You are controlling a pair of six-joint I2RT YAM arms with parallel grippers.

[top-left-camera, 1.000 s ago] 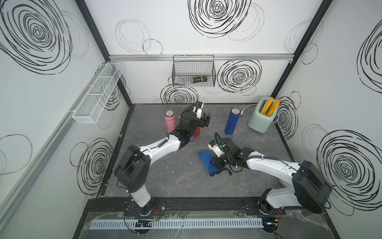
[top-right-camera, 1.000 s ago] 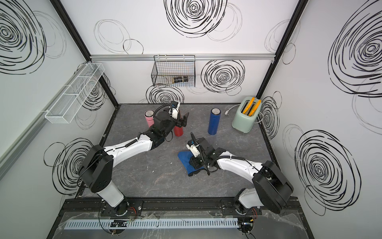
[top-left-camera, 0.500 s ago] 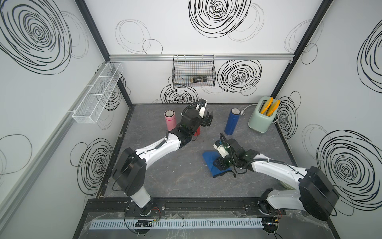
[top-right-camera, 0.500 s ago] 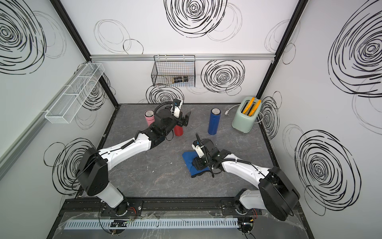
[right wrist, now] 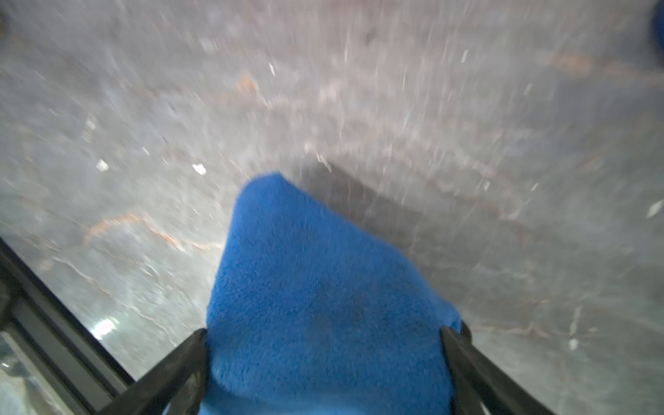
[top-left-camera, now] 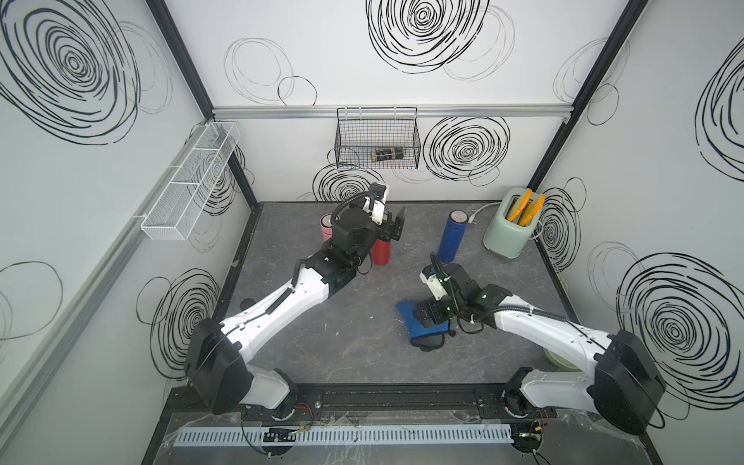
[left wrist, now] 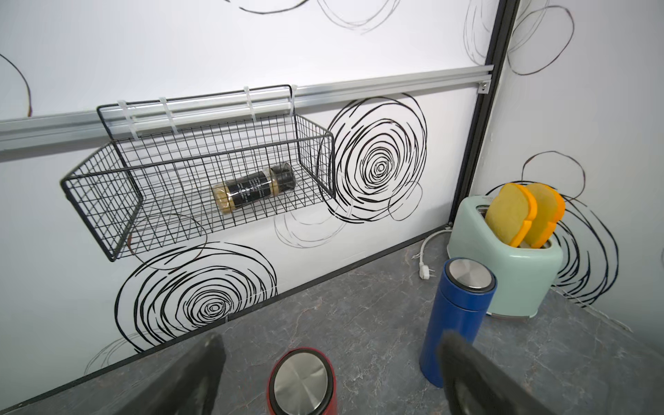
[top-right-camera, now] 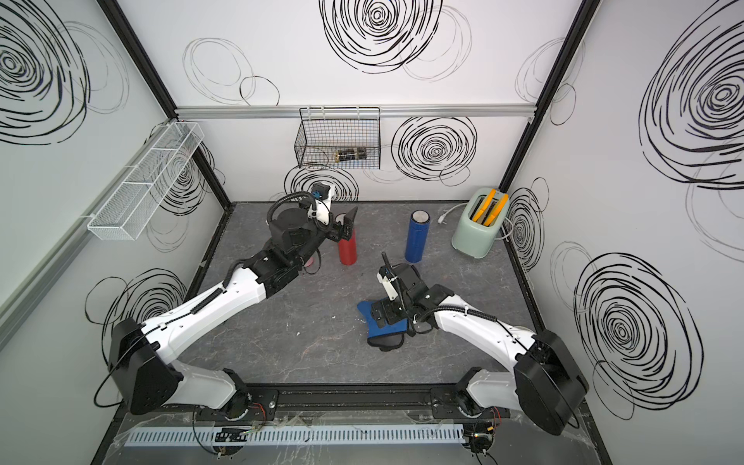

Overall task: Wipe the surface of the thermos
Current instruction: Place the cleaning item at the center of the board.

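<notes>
Enclosure: white walls marked with black scribbled rings are set around a grey marbled table (top-left-camera: 322, 354).
Red thermos (top-left-camera: 381, 254): it is stood upright near the back edge of the table, left of the middle. Its steel lid is seen from above in the left wrist view (left wrist: 301, 382).
Left end effector (left wrist: 332, 341): it is held above the red thermos with the jaws spread wide. Nothing is gripped. The fingers (left wrist: 201, 373) are seen on either side of the lid and apart from it.
Blue cloth (top-left-camera: 418, 328): it is laid crumpled on the table, right of the middle and well apart from the red thermos.
Right end effector (right wrist: 323, 341): it is lowered over the blue cloth with the jaws set wide. The cloth (right wrist: 316, 294) is seen between the fingers (right wrist: 172, 373) and reaches both of them. No pinch is seen, and this view is blurred.
Blue thermos (top-left-camera: 451, 237): it is stood upright near the back edge, right of the middle, just beside the toaster (top-left-camera: 508, 237).
Pink thermos (top-left-camera: 325, 230): it is stood near the back edge, toward the left back corner, and is partly hidden by the left arm.
Toaster: it is placed in the right back corner, with two yellow slices set in its slots.
Black wire basket (top-left-camera: 350, 133): it is hung on the back wall, and a jar (top-left-camera: 386, 154) is laid on its side inside.
White wire shelf (top-left-camera: 189, 181): it is fixed to the left wall.
</notes>
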